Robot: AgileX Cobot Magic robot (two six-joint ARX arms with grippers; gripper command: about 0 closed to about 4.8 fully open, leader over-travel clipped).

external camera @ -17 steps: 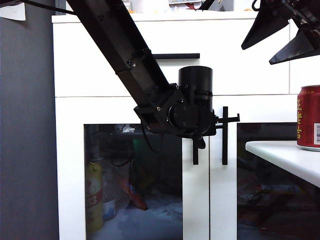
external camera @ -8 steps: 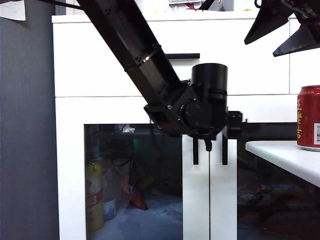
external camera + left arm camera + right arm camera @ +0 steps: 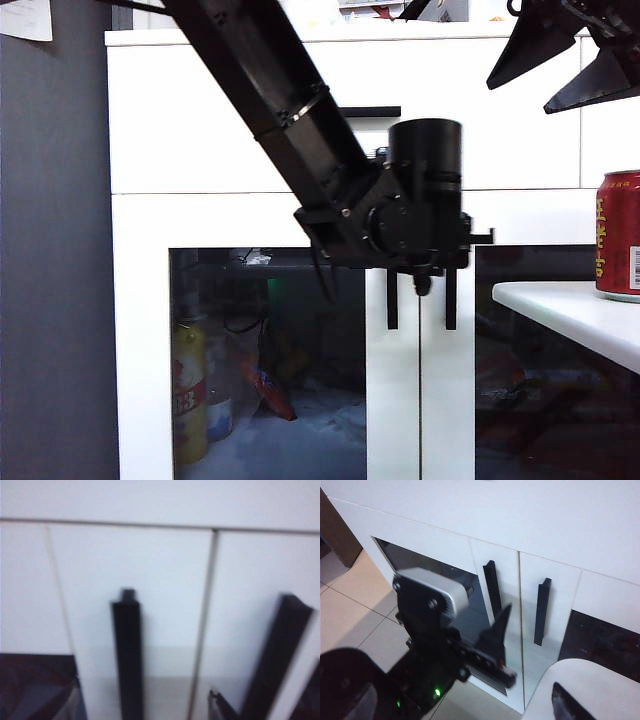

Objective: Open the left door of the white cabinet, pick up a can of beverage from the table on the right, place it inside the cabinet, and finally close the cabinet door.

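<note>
The white cabinet point(image 3: 200, 120) faces me, and its left door point(image 3: 140, 330) is shut. That door's black bar handle point(image 3: 392, 305) stands next to the right door's handle point(image 3: 450, 300). My left gripper point(image 3: 492, 647) hangs close in front of the two handles. One of its fingertips point(image 3: 220, 707) shows beside the left handle point(image 3: 127, 655) with nothing against it, so it reads as open. The can of beverage point(image 3: 620, 235) stands on the table point(image 3: 560, 305) at the right. My right gripper point(image 3: 520, 98) hovers high above the can, open and empty.
The drawer's horizontal black handle point(image 3: 370, 112) sits above the doors. Behind the left glass stand a yellow bottle point(image 3: 188, 400) and a red packet point(image 3: 265, 385). A grey wall point(image 3: 50, 300) bounds the cabinet's left side. The left arm point(image 3: 270, 90) slants across the cabinet front.
The left wrist has shifted right and turned, and now covers the tops of both handles. The door stays shut. The right gripper and the can have not moved.
</note>
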